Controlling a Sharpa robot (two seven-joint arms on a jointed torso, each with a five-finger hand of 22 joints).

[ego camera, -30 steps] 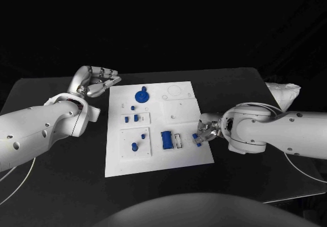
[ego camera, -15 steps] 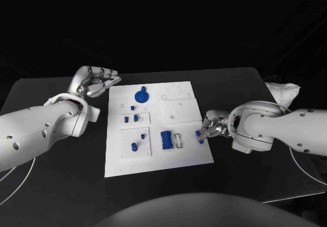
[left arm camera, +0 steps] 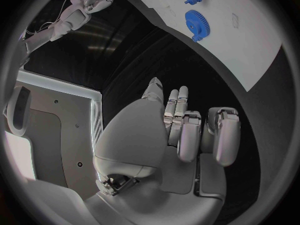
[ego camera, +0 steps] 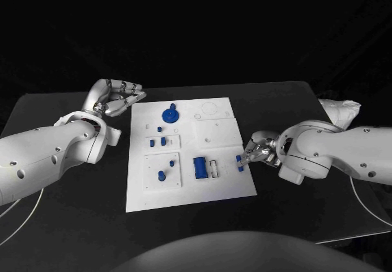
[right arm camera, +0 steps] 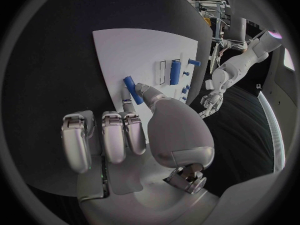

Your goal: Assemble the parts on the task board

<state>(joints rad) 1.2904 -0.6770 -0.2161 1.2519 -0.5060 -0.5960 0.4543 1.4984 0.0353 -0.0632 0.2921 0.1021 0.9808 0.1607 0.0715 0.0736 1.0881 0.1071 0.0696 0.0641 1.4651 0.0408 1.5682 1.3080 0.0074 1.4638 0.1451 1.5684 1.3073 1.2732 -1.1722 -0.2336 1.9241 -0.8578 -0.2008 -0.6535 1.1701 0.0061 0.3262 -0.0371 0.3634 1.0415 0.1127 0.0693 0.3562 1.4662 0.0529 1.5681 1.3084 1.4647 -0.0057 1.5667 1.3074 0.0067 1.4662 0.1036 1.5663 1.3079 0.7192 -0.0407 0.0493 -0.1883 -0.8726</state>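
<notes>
Blue part (ego camera: 239,162) pinched by right hand (ego camera: 260,152) at task board (ego camera: 220,190) edge, left hand (ego camera: 116,96) curled, holding nothing

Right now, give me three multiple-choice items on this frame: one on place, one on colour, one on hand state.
1. Where is the gear?
A. far part of the board
B. near edge of the board
C. off the board, on the table

2. What colour is the board?
A. black
B. white
C. blue

3. What is the right hand doing?
A. lying flat on the table
B. holding the gear
C. pinching a blue part at the board's right edge

Answers:
1 A, the gear sits near the board's far end in the head view.
2 B, the plate is white on the black table.
3 C, the right wrist view shows fingertips on the part.
</notes>
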